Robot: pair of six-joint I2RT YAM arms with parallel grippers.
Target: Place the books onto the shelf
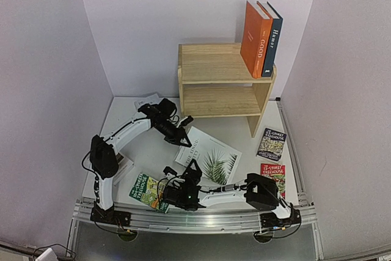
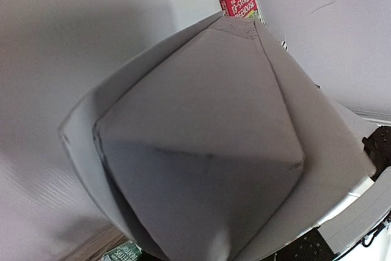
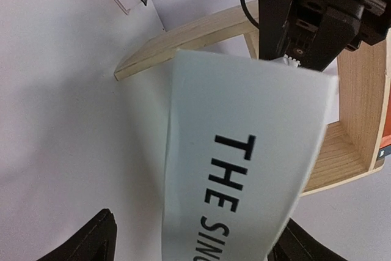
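1. Shelf [image 1: 220, 80]: bare light wood, grain plain to see, matt, no varnish shine.
2. Palm-leaf book [image 1: 214, 160]: white paper cover, smooth, faint sheen, with crisp black print.
3. Orange book [image 1: 255, 40] and dark blue book [image 1: 272, 38]: flat, matt covers.
4. Treehouse paperbacks [image 1: 271, 143]: thin printed paper covers; I can't judge the gloss.
5. Worktop [image 1: 235, 132]: white, smooth, softly reflective.
6. My right jaws: black, matt, plastic look.
7. Front rail [image 1: 201, 219]: bare silvery metal.

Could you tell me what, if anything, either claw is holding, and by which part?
The left claw grips the white palm-leaf book by the far end of its spine; the right claw is open, holding nothing.
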